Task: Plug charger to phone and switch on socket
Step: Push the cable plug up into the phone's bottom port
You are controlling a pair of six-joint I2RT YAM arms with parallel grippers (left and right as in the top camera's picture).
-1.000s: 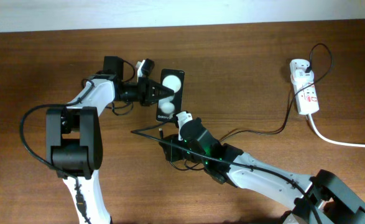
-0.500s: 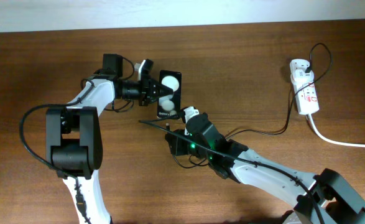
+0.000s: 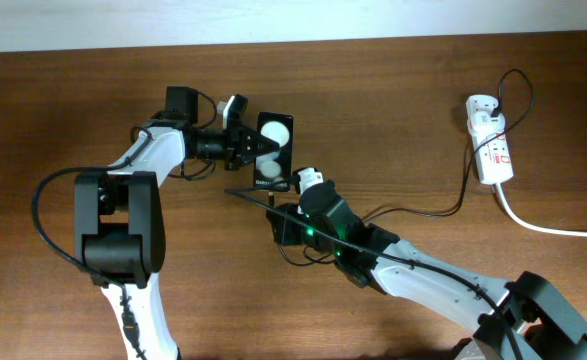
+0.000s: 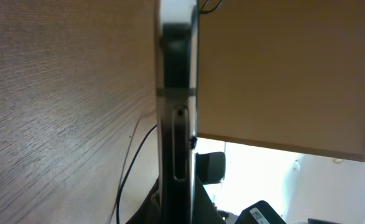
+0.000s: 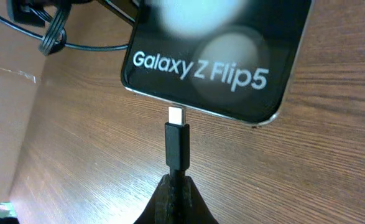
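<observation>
The phone (image 3: 274,148) is a black smartphone held off the wooden table, its lettered end towards my right arm. My left gripper (image 3: 254,148) is shut on its side; the left wrist view shows the phone (image 4: 177,118) edge-on between the fingers (image 4: 177,208). My right gripper (image 5: 177,190) is shut on the charger plug (image 5: 177,146). The plug's metal tip sits right at the phone's (image 5: 219,56) lower edge, in line with the port. The charger cable (image 3: 423,211) runs right to the socket (image 3: 491,140), a white power strip at the far right.
A thick white cord (image 3: 553,228) leaves the power strip towards the right edge. Black robot cables (image 5: 51,34) lie bundled near the phone's far left. The table's far edge meets a white wall (image 3: 373,15).
My right gripper has moved the plug up and to the right, closer to the phone's lower end. The left gripper and phone stayed nearly still.
</observation>
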